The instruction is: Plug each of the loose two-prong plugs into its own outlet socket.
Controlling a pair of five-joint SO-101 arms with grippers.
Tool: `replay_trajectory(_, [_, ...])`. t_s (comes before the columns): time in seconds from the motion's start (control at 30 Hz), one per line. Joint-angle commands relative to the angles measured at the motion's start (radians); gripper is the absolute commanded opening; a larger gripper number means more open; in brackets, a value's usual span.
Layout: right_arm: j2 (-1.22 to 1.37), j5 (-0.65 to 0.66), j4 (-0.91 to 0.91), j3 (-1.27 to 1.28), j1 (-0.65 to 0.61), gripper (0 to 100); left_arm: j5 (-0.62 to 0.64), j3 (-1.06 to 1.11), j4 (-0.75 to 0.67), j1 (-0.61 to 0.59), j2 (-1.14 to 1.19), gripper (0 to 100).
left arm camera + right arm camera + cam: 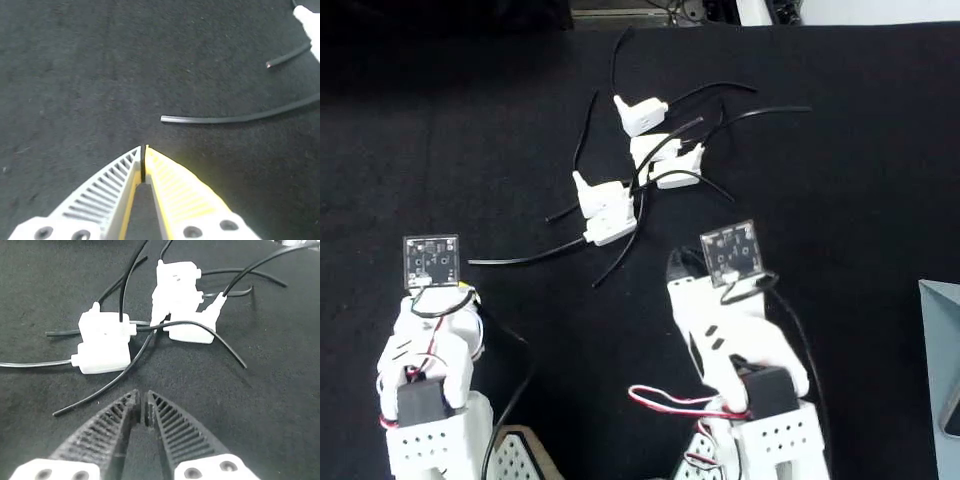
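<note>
Black worktop (440, 120). My left pincer (144, 154) is closed, empty, just short of a loose cord end (167, 119). White plugs and sockets (620, 180) heaped mid-worktop, cords crossed. My right pincer (143, 407) is closed, empty, near the heap. Risk: lifting one plug drags its neighbours via the tangle. No legible print anywhere.
</note>
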Motion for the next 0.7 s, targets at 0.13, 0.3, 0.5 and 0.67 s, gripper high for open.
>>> replay_trajectory(0.13, [-0.205, -0.009, 0.035, 0.124, 0.015, 1.5, 0.002, 0.036, -0.055, 0.105, -0.011, 3])
replay_trajectory(0.3, [-0.202, -0.011, 0.069, 0.122, 0.014, 1.5, 0.002, 0.085, -0.112, 0.125, -0.011, 3])
replay_trajectory(0.5, [-0.202, -0.011, 0.117, 0.122, 0.015, 1.5, 0.002, 0.099, -0.121, 0.196, -0.003, 3])
replay_trajectory(0.67, [-0.197, -0.009, 0.172, 0.122, 0.041, 1.4, 0.003, 0.099, 0.014, 0.272, -0.005, 3])
